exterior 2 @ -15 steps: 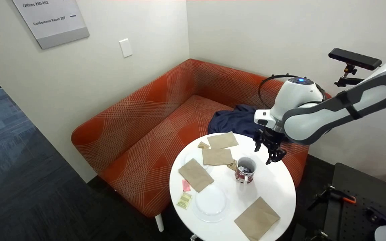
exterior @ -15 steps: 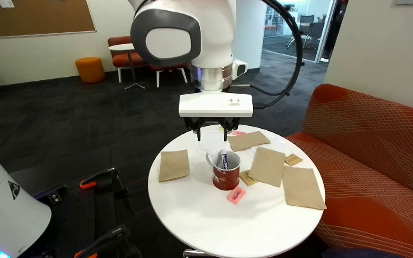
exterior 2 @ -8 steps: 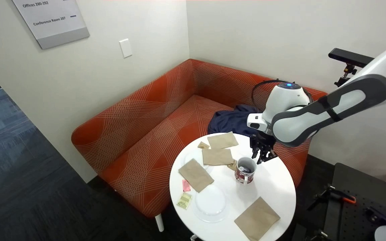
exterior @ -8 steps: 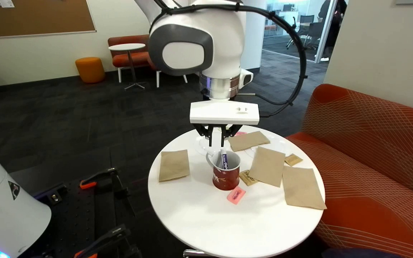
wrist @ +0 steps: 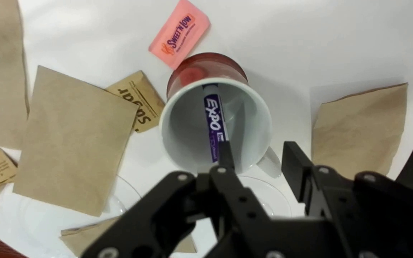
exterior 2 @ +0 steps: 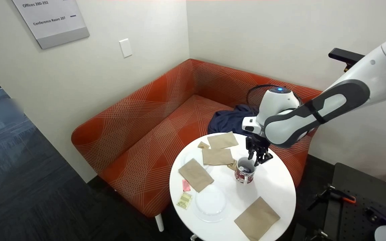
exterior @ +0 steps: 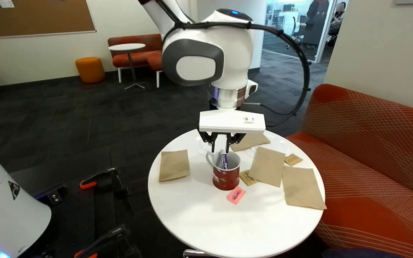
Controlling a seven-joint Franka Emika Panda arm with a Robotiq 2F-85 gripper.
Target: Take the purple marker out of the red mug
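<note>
The red mug (exterior: 226, 180) stands upright on the round white table. It also shows in the wrist view (wrist: 206, 70). The purple marker (exterior: 224, 162) leans inside the mug, its pale upper end near the rim. In the wrist view the marker (wrist: 213, 116) shows its EXPO label and lies along the mug's pale inside; the left fingertip covers part of its near end. My gripper (exterior: 220, 149) is partly open and empty, just above and behind the mug's rim. In the wrist view the gripper's fingers (wrist: 257, 150) are apart, with the marker left of the gap.
Brown paper squares (exterior: 174, 165) (wrist: 75, 138) lie around the mug on the table (exterior: 199, 222). A pink sweetener packet (wrist: 180, 34) and a sugar packet (wrist: 138, 100) lie close to the mug. A clear plate (exterior 2: 210, 201) and an orange-red sofa (exterior 2: 152, 134) are nearby.
My gripper has come down and moved sideways toward the mug. Its fingers drew closer together early on, and now look slightly wider than half a second ago. The mug and marker have not moved.
</note>
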